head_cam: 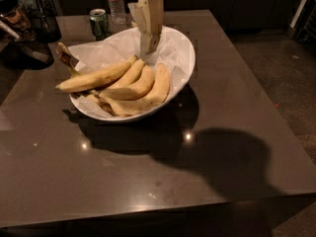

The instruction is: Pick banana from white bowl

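Camera view, one item per line, as I read it from the remote station.

Item 1, worktop (148, 181): dark, glossy, carries everything listed below.

Item 2, white bowl (190, 58): wide, sits toward the far half of the worktop, tipped so its 7 o'clock rim is lowest. Lined with crumpled paper (170, 51).

Item 3, bananas (131, 85): a bunch of four or so, lying across the 7 o'clock half of the bowl on the paper, the stem end poking past the rim at 10 o'clock. All rest in the bowl; none is lifted.

Item 4, gripper (147, 46): hangs tip-down from above at the bowl's 12 o'clock, over the paper and just beyond the far ends of the bananas. Whether it touches them I cannot say, and I cannot tell whether it is open or closed. I see nothing carried in it.

Item 5, green can (99, 22): at 11 o'clock from the bowl, apart from it.

Item 6, water bottle (115, 4): just beyond the can, at 12 o'clock.

Status, my judgement: approach made, grasp not yet shown. Left to do: settle onto one banana, close on it and lift it clear of the bowl.
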{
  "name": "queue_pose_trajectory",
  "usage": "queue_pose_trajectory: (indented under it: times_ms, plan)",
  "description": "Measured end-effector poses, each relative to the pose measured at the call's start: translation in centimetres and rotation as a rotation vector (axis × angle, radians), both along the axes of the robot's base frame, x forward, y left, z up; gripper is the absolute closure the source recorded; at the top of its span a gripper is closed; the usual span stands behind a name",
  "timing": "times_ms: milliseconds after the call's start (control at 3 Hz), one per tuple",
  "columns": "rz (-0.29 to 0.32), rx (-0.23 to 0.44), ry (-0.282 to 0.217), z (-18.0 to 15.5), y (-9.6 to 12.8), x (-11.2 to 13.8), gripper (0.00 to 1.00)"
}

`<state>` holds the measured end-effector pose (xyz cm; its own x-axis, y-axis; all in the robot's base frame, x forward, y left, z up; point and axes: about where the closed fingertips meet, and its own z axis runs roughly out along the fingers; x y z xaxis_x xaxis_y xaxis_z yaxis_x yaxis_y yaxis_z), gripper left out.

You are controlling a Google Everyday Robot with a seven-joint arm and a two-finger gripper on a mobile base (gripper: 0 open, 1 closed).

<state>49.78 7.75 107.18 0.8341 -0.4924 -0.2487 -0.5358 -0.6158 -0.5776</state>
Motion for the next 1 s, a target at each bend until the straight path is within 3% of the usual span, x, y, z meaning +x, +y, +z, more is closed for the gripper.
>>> queue_pose_trajectory:
  times_ms: [333,1000]
  plan:
    - [-0.042,0.049,0.046,-1.8,-0.8,1.1,0.0]
    - [-0.065,0.093,0.05,-3.3,1.0,5.1,0.0]
